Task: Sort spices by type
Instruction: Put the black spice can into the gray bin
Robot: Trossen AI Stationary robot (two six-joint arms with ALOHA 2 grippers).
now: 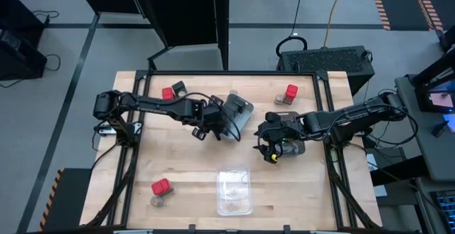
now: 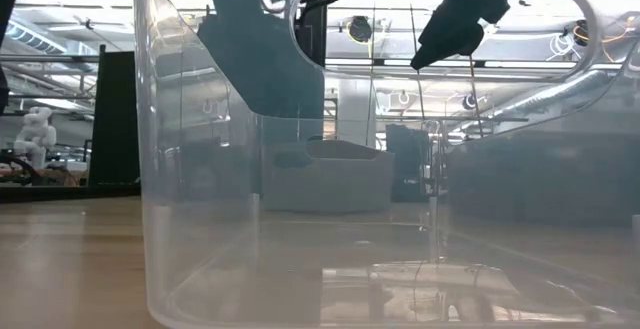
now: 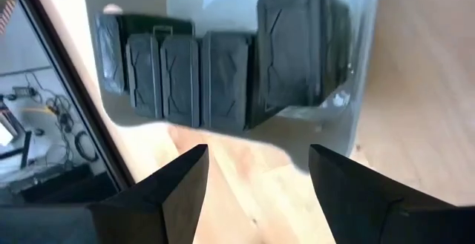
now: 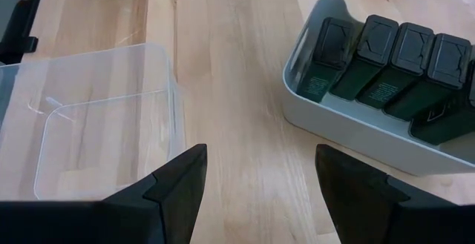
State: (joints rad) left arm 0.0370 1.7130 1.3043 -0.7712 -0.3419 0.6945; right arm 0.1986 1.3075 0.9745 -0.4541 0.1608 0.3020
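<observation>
The left gripper (image 3: 256,181) hangs over a smoky grey tray (image 3: 356,73) near the table's middle, fingers apart and empty. Inside, matte dark blocks (image 3: 200,77) with embossed faces stand packed in a row. The right gripper (image 4: 256,181), also spread and empty, hovers above bare wood (image 4: 230,88) between that rounded tray and a clear, thin-walled tray (image 4: 96,118). Red blocks (image 1: 161,187) sit near the table's corners.

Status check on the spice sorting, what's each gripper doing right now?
Left gripper open above smoky tray of dark grey blocks. Right gripper open, empty, between trays. Red blocks unsorted. Nothing blocking.
</observation>
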